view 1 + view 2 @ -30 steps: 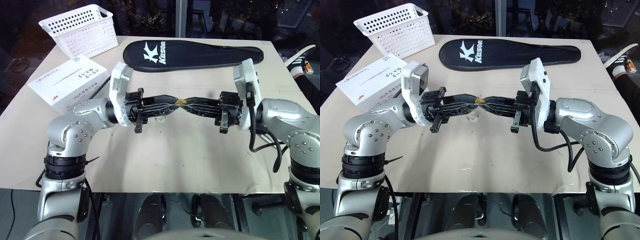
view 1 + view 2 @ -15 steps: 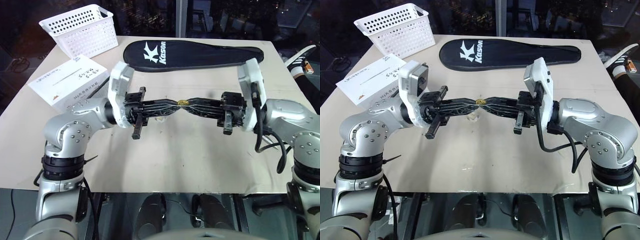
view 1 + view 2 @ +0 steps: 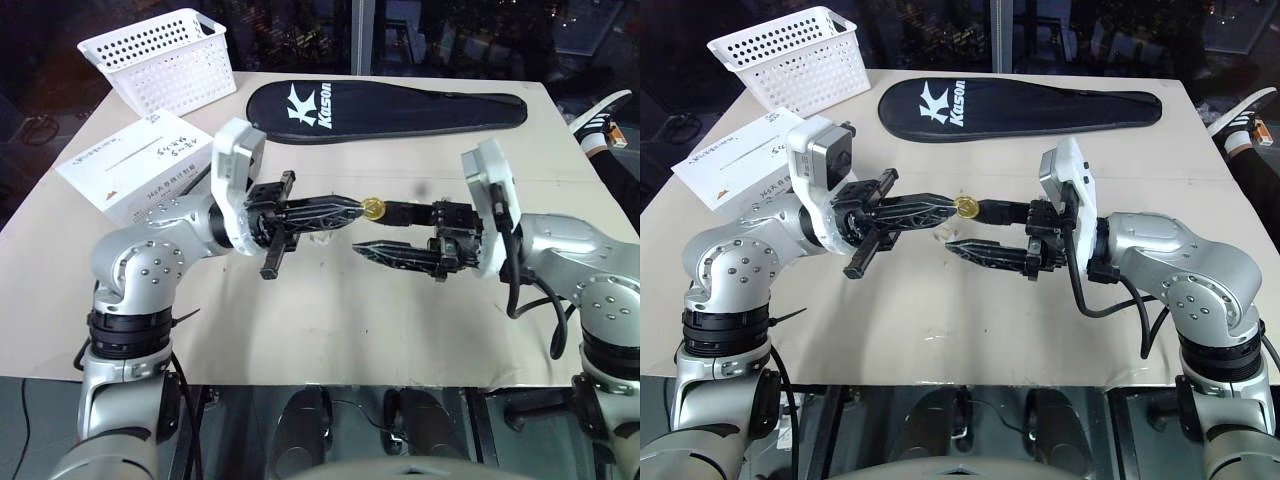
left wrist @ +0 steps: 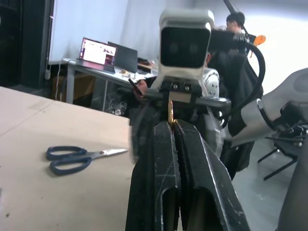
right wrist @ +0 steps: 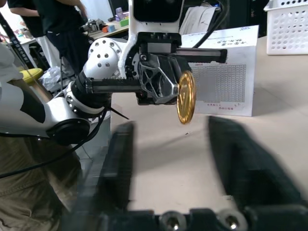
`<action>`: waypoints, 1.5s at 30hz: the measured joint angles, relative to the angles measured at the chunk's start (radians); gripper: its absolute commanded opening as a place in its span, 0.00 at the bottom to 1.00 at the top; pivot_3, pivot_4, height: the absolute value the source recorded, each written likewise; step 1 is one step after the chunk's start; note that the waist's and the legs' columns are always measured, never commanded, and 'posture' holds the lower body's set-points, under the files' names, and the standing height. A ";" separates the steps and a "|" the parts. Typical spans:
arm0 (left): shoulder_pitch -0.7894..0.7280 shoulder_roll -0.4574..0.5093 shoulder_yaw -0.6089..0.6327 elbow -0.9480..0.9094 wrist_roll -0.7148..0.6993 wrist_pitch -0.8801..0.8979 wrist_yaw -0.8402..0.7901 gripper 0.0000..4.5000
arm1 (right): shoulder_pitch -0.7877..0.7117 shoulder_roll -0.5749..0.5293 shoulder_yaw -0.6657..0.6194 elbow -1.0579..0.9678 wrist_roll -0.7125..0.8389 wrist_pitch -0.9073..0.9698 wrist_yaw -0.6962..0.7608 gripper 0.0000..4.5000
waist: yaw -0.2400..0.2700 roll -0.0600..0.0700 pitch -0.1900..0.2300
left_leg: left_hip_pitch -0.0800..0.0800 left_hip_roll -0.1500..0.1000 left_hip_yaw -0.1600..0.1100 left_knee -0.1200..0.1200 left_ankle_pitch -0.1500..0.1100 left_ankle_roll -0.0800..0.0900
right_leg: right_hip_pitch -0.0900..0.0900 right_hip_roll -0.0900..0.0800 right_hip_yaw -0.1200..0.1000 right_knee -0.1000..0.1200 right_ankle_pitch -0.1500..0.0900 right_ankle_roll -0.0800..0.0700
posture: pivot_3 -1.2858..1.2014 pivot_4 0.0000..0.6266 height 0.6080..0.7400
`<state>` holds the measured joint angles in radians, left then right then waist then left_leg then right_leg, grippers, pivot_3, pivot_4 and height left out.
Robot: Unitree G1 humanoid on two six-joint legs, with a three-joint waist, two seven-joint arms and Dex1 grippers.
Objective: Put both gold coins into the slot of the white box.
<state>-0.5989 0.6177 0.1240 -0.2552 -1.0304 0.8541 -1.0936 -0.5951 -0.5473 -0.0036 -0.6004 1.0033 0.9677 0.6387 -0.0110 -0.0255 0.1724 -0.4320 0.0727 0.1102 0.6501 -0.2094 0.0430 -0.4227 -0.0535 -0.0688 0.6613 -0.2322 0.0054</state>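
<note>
The coin (image 3: 374, 208) is a small round gold disc with a raised mark on its face, seen edge-on from the left wrist and at a steep slant from the right wrist. It hangs in the air above the table (image 3: 330, 310), pinched at its rim by the pressed-together fingertips of the left gripper (image 3: 352, 207), which points across toward the right arm. The right gripper (image 3: 372, 230) faces it with its fingers spread wide, one finger level with the coin and just beside it, the other lower and apart. A second ago both grippers met tip to tip on the coin, the right one clamped and the left slightly parted; now the left has closed on it and the right has let go and opened. A second pale piece (image 3: 947, 234) lies on the table under the hands. The white box (image 3: 130, 165) lies at the table's left edge, near a basket (image 3: 160, 60).
</note>
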 measured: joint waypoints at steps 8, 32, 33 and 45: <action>0.019 0.055 0.125 0.013 -0.035 0.021 0.123 0.00 | 0.043 -0.068 -0.031 -0.040 -0.019 -0.043 -0.015 0.99 | 0.000 0.000 0.000 | 0.000 0.000 0.000 0.000 0.000 0.000 | 0.000 0.000 0.000 0.000 0.000 0.000 | 0.52 0.24 1.00; -0.491 0.518 0.004 1.243 0.657 -0.463 -0.189 0.00 | 0.096 -0.143 -0.120 -0.082 -0.073 -0.173 -0.039 0.99 | 0.015 -0.005 0.001 | -0.010 0.000 0.002 0.000 0.000 0.000 | -0.010 0.000 0.000 0.000 0.000 -0.001 | 0.52 0.24 1.00; -0.509 0.518 -0.008 1.279 0.686 -0.486 -0.204 0.00 | 0.099 -0.143 -0.119 -0.085 -0.075 -0.174 -0.040 0.99 | 0.015 -0.005 0.001 | -0.012 0.000 0.002 0.001 0.000 0.000 | -0.012 0.001 -0.001 0.000 0.000 -0.001 | 0.52 0.24 1.00; -0.557 0.510 -0.046 1.433 0.854 -0.611 -0.270 0.00 | 0.137 -0.143 -0.120 -0.118 -0.076 -0.189 -0.070 0.99 | 0.012 -0.006 0.000 | -0.018 0.000 0.001 0.004 0.000 0.000 | -0.017 0.001 -0.001 0.002 0.001 -0.001 | 0.52 0.24 1.00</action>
<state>-1.1561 1.1279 0.0779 1.1774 -0.1765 0.2432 -1.3633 -0.4578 -0.6908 -0.1234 -0.7185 0.9271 0.7788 0.5683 0.0014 -0.0310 0.1725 -0.4500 0.0724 0.1113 0.6539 -0.2094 0.0434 -0.4398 -0.0526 -0.0701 0.6628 -0.2316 0.0043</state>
